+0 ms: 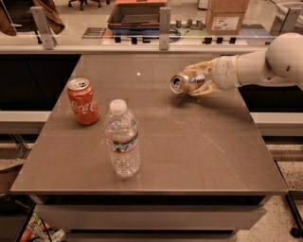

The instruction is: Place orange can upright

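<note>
Pinching a golden-orange metallic soda can (181, 83) in the pale two-finger gripper (191, 82), jaws closed on the can's body, one finger above and one below. Reaching in from the right edge on a white rounded arm (265, 66), over the right rear part of the dark brown rectangular tabletop (199, 146). Held on its side, not upright, silver top turned left and slightly toward the camera, bottom end tucked back into the gripper. Appears lifted just clear of the surface, with a faint shadow on the table below. Well to the left, standing upright near the left edge: a red Coca-Cola can (83, 100) with a silver top. Just beside that, nearer the front, also upright: a clear plastic water bottle (122, 139) with a white cap and a thin label band. Both well apart from the gripper. Beyond the table's far rail, a brown cardboard box (227, 14) with a white label.
</note>
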